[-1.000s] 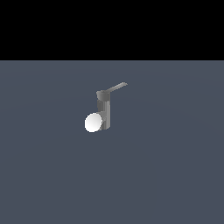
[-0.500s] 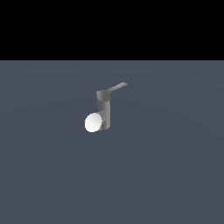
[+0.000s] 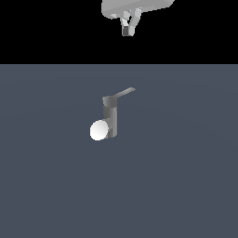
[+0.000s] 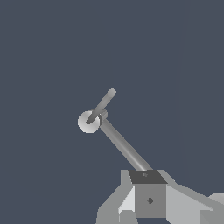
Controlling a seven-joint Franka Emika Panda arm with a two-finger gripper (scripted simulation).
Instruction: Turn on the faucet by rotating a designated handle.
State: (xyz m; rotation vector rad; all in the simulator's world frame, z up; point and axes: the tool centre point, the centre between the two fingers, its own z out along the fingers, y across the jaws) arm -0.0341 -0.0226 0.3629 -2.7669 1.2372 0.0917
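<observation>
While no writing shows anywhere, your exterior view has the gripper (image 3: 127, 29) at twelve o'clock, fingers drawn nearly together, holding nothing, well above the faucet (image 3: 110, 118) at centre, its handle (image 3: 124, 92) pointing toward two o'clock. Your wrist view shows the faucet (image 4: 124, 148) and handle (image 4: 102, 105).

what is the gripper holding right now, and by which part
Nothing. The gripper hangs high above the faucet, well clear of the handle, with no object between its fingers. Whether the jaws are open or shut is unclear.
</observation>
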